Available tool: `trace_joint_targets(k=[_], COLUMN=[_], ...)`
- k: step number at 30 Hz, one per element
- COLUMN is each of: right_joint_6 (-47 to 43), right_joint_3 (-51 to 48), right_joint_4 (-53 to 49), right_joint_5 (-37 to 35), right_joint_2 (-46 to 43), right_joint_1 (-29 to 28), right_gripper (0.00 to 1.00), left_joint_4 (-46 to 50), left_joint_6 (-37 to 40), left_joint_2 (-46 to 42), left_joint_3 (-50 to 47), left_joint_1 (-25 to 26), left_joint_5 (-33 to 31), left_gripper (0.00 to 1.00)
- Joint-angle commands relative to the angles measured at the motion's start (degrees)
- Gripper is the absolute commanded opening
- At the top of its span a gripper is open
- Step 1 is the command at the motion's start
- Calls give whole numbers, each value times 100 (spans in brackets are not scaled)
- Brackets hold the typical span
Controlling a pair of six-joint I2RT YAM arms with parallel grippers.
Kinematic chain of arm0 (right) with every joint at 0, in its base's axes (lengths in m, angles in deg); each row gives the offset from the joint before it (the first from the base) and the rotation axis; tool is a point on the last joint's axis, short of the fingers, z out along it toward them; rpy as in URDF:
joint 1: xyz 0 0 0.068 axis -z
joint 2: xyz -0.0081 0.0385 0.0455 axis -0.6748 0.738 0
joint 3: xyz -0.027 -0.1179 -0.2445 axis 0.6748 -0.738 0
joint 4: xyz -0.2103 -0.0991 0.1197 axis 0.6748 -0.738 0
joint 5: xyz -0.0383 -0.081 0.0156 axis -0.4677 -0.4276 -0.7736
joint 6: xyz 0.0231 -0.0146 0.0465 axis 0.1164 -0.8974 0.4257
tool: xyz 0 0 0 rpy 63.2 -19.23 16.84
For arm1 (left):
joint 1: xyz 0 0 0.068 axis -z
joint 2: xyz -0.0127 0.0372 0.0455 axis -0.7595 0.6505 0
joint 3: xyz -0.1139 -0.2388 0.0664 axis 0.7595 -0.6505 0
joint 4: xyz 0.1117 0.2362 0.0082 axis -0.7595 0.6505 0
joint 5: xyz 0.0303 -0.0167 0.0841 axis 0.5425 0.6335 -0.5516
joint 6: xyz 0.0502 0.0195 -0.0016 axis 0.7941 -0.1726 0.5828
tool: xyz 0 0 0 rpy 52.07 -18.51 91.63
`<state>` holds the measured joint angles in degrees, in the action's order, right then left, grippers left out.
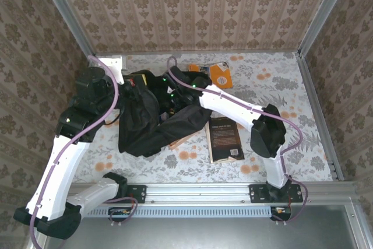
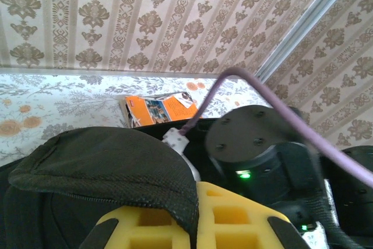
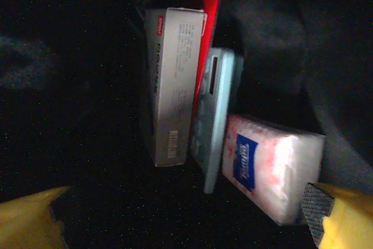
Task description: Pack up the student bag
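Across the top view, the large black soft fabric backpack (image 1: pixel 143 123) slumps left of centre on the flower-patterned bench (image 1: pixel 280 91). A dark rectangular paperback book (image 1: pixel 224 138) lies just beside it on the right, and an orange paperback book (image 1: pixel 220 74) lies behind it. From the left wrist, the left end effector (image 2: pixel 196 220) is clenched on a fold of the backpack's fabric. From the right wrist, the right end effector (image 3: pixel 186 220) is released, fingers spread wide, inside the dark backpack, facing a grey cardboard box (image 3: pixel 172 86), a pale teal flat device (image 3: pixel 213 115) and a white tissue pack (image 3: pixel 271 167).
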<state>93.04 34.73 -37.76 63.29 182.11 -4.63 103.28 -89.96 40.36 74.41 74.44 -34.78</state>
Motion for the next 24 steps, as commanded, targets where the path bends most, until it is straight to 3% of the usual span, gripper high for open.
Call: trace_joint_targets(k=[1, 18, 24], right_joint_6=[-170, -680, -1504], right_joint_3=[-333, -746, -152], right_joint_4=[347, 823, 60], right_joint_5=[-81, -419, -1036], right_joint_2=[-408, -1435, -1687], right_joint_1=[154, 474, 538], right_gripper=[100, 100, 100], left_joint_4=[-367, -328, -341], left_joint_6=[153, 78, 117], left_joint_2=[-211, -358, -406], left_joint_3=[54, -154, -387], left_joint_1=[-80, -102, -108], left_joint_5=[-297, -182, -193], left_gripper=[0, 0, 0])
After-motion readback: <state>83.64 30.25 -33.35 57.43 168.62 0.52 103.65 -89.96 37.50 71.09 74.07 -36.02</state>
